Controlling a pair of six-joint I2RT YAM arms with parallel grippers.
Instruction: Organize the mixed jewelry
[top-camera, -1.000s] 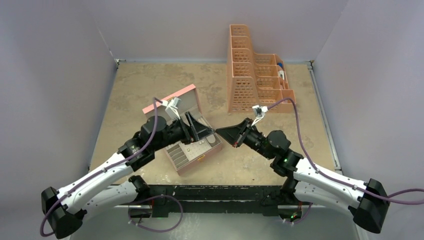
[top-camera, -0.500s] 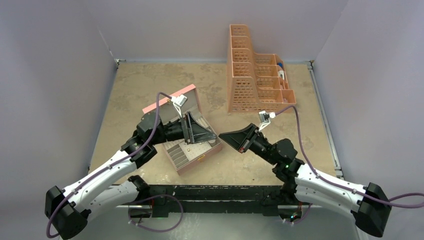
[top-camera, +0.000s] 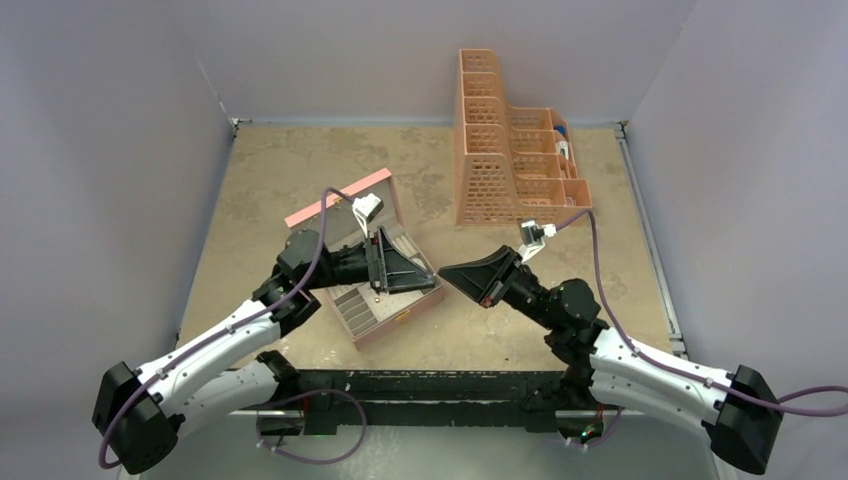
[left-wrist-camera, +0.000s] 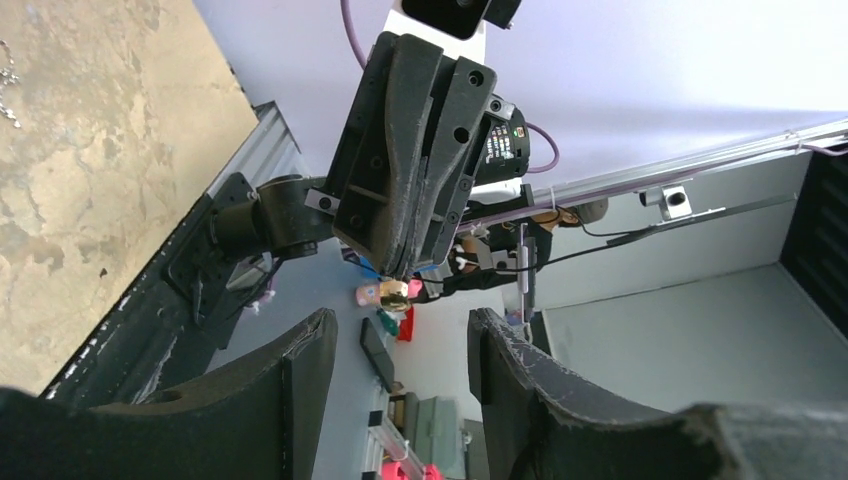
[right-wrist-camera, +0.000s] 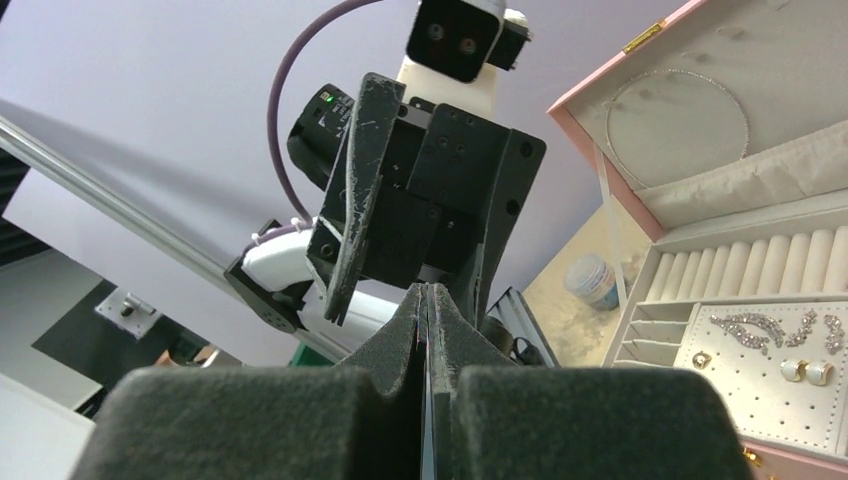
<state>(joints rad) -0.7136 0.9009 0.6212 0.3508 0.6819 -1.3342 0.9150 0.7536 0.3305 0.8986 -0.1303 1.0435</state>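
Over the box (right-wrist-camera: 800, 60) hangs the left gripper (left-wrist-camera: 400, 318), half-open and empty. The right gripper (right-wrist-camera: 425, 300) is pinched shut just beside it. The jewelry (right-wrist-camera: 775, 328) lies on the pad below them: four silvery sprays, two pale studs (right-wrist-camera: 805, 371), one gold stud (right-wrist-camera: 703, 358). They look tiny, light and slippery, so they're probably best pinched across the heads.
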